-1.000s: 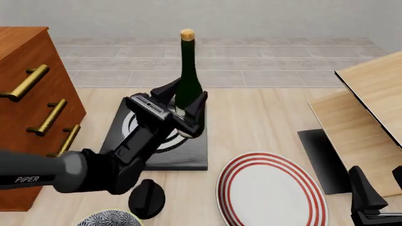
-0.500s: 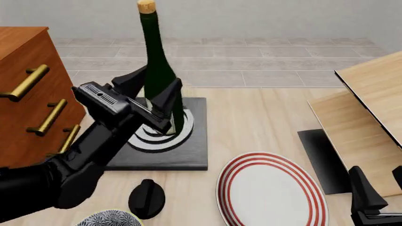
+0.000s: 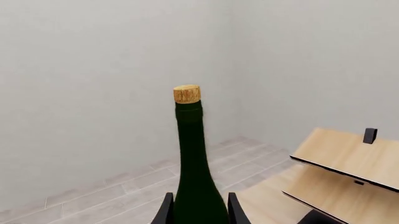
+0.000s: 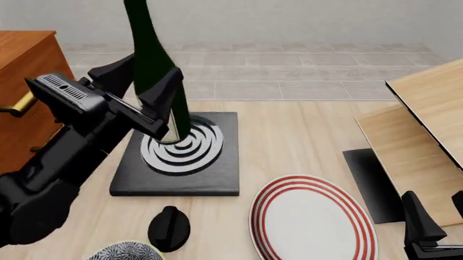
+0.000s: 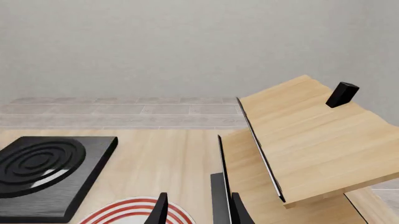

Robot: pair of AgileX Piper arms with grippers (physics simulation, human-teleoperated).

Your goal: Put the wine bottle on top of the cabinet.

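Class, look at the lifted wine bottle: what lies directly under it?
Under the wine bottle, held by the left gripper, sits the black ringed burner plate. The bottle's base shows below the gripper.

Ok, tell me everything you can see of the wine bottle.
The wine bottle is dark green glass, slim, with a long neck and a tan cork seen in the left wrist view. It stands upright, lifted above the black burner pad, clamped between the left gripper fingers. Its top runs out of the front view; the cabinet is to its left.
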